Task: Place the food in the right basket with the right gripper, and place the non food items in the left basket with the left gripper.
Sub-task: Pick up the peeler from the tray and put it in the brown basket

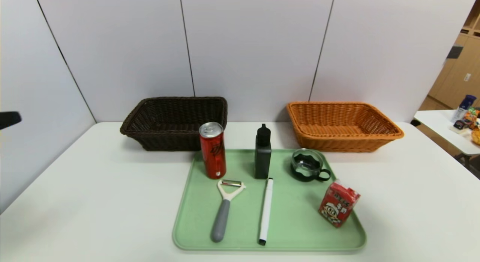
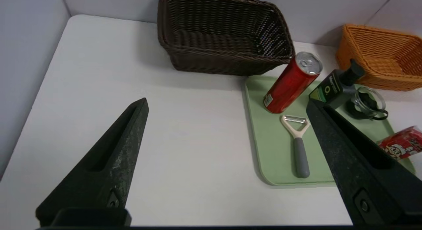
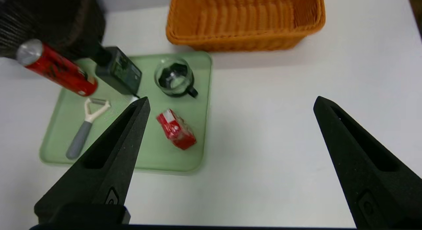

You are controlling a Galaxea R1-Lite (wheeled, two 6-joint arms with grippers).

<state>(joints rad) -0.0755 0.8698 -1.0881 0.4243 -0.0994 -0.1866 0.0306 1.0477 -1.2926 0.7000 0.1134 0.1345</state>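
Note:
On the green tray [image 1: 292,232] stand a red can [image 1: 212,150], a black bottle [image 1: 263,153], a glass cup in a black holder [image 1: 308,165] and a red carton [image 1: 338,203]. A white peeler with a grey handle [image 1: 225,207] and a white marker [image 1: 266,210] lie flat on it. The dark brown basket [image 1: 176,121] and the orange basket [image 1: 342,125] sit behind the tray. My left gripper [image 2: 227,103] is open above bare table left of the tray. My right gripper [image 3: 230,103] is open above bare table right of the tray. Only the tip of my left gripper shows in the head view.
Grey panel walls close the back and left of the white table [image 1: 75,202]. A second table with clutter [image 1: 463,121] stands to the far right. The dark tip of my left gripper shows at the left edge.

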